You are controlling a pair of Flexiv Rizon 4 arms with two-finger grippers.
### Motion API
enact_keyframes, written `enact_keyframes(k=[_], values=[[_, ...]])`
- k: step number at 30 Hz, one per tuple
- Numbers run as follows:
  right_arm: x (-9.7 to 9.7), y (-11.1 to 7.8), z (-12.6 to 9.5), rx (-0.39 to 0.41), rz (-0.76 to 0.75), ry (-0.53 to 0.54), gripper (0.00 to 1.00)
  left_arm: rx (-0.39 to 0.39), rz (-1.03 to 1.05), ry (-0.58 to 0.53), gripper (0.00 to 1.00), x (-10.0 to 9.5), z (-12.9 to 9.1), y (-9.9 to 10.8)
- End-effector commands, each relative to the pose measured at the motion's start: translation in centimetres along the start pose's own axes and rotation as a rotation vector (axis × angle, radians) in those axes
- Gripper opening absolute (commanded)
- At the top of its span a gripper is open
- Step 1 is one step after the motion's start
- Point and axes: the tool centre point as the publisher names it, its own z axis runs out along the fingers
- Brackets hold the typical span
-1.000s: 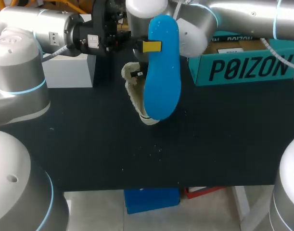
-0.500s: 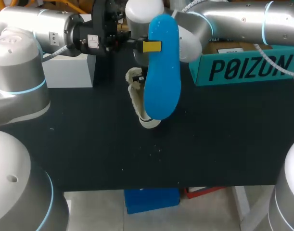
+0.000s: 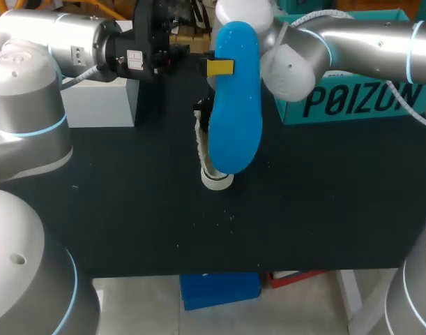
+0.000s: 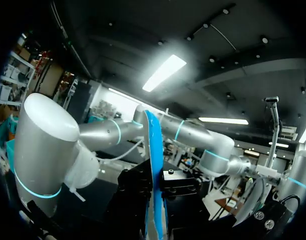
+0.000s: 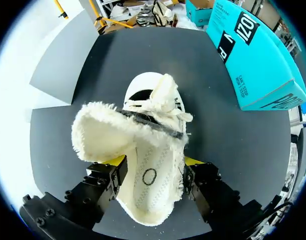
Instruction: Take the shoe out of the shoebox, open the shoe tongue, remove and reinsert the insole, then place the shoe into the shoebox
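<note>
One shoe, one insole, one shoebox and two arms are in play here, both arms mine. My left end effector (image 3: pixel 214 68) comes in from the left and pinches the blue insole (image 3: pixel 235 118) near its upper end, one yellow tip lying flat on the face turned to the head camera. The insole hangs upright above the black worktop (image 3: pixel 129 209), its long axis nearly vertical. From my left wrist it shows edge-on as a thin blue strip (image 4: pixel 153 165) running up from between the two black fingers.

My right end effector (image 5: pixel 155 165) is pressed onto the cream, fuzzy shoe (image 5: pixel 153 150) from two sides at the heel end, one yellow tip on each flank. The shoe is sole-down, toe to the back, its fleecy collar flared wide and the tongue and laces showing toward the toe. In the head view only a narrow sliver and the rounded heel (image 3: pixel 214 179) peek out from behind the insole; I cannot tell whether the toe touches the worktop.

The teal shoebox (image 3: pixel 359 98) sits at the far right of the worktop, well apart from the shoe. A single white box (image 3: pixel 97 101) stands at the far left
</note>
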Motion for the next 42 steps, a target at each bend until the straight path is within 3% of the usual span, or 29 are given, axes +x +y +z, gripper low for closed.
enact_keyframes(k=[1, 2, 5, 16, 17, 20, 26, 27, 28, 29, 31, 32, 33, 42], values=[[-1.6, -2.0, -3.7, -0.134, 0.018, 0.301, 1.0, -0.001, -0.001, -0.005, 0.0, 0.0, 0.1, 0.0], [-1.3, -2.1, -4.4, -0.149, 0.027, 0.428, 1.0, -0.001, -0.001, -0.005, 0.0, 0.0, 0.1, 0.0], [-0.6, -2.2, -6.0, -0.146, -0.073, 0.525, 1.0, -0.001, -0.001, -0.005, 0.0, 0.0, 0.1, 0.0], [-0.6, -2.2, -6.0, -0.146, -0.073, 0.525, 1.0, -0.001, -0.001, -0.005, 0.0, 0.0, 0.1, 0.0], [-1.2, -2.5, -6.7, -0.121, 0.017, 0.637, 1.0, -0.001, -0.001, -0.005, 0.0, 0.0, 0.1, 0.0], [-2.0, -2.4, -8.1, -0.092, 0.109, 0.787, 1.0, -0.001, -0.001, -0.005, 0.0, 0.0, 0.1, 0.0], [-2.6, -2.1, -9.5, -0.062, 0.182, 0.944, 1.0, -0.001, -0.001, -0.005, 0.0, 0.0, 0.1, 0.0], [-2.7, -2.0, -9.7, -0.054, 0.195, 0.973, 1.0, -0.011, 0.111, -0.013, 0.0, 0.1, 0.3, 0.1], [-2.7, -2.0, -9.9, -0.05, 0.205, 1.003, 1.0, -0.046, 0.196, -0.048, 0.0, 0.1, 0.4, 0.4], [-2.6, -2.0, -10.3, -0.029, 0.212, 1.042, 1.0, -0.139, 0.371, -0.129, 0.0, -0.1, 0.7, 1.4], [-2.5, -2.1, -10.5, -0.013, 0.214, 1.071, 1.0, -0.292, 0.602, -0.345, 0.0, -1.1, 1.1, 4.4], [-2.5, -2.1, -10.5, -0.013, 0.214, 1.071, 1.0, -0.299, 0.553, -0.329, 0.0, -2.2, 1.2, 6.1], [-2.5, -2.1, -10.5, -0.013, 0.214, 1.071, 1.0, -0.254, 0.453, -0.323, 0.0, -3.4, 1.1, 7.7], [-2.5, -2.1, -10.5, -0.013, 0.214, 1.071, 1.0, -0.254, 0.453, -0.323, 0.0, -3.4, 1.1, 7.7]])
